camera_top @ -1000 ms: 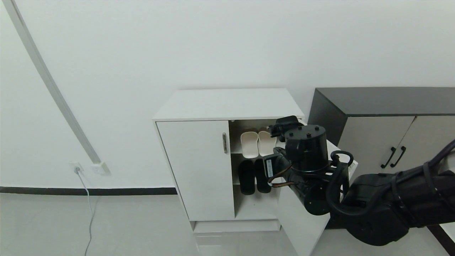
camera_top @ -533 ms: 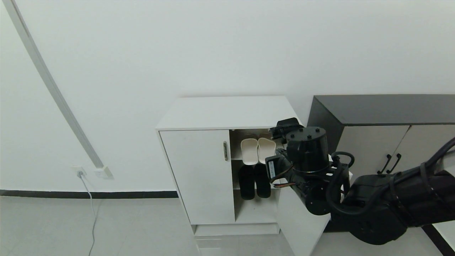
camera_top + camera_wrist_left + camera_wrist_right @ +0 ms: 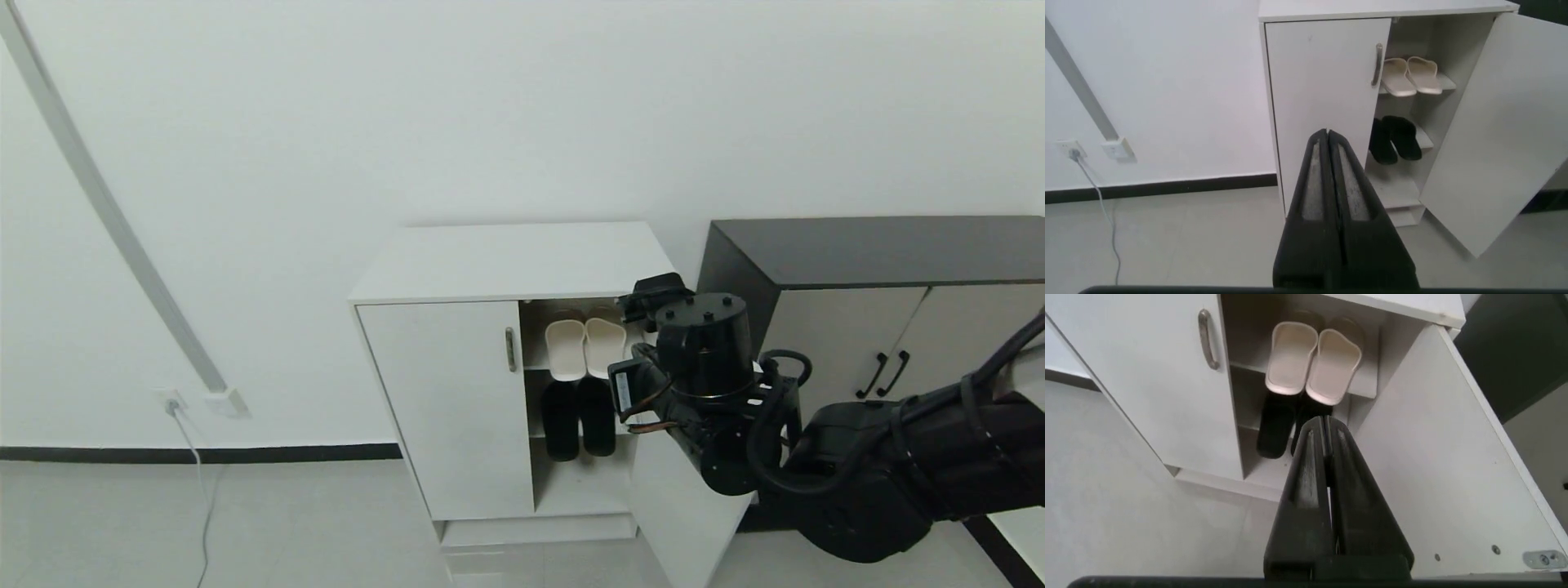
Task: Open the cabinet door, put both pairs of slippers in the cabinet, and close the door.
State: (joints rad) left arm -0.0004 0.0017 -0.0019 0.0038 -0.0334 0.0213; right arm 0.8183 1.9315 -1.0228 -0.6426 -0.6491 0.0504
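1. Hanging before the cabinet (image 3: 506,257), the right gripper (image 3: 1323,431) is closed and empty.
2. White slippers (image 3: 1316,363) lie beyond its tips, black slippers (image 3: 1276,429) one shelf lower.
3. The open door (image 3: 1437,457) stands just beside these jaws.
4. The left gripper (image 3: 1327,139), well back, is closed and empty.

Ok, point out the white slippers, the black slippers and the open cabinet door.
white slippers (image 3: 565,351): head view, footbed of the left one.
black slippers (image 3: 561,420): head view, middle of the left one.
open cabinet door (image 3: 1503,122): left wrist view, its inner face.

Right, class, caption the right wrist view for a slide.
Shut right claw faces the open cabinet: white slippers on the upper shelf, black slippers below, door swung wide.
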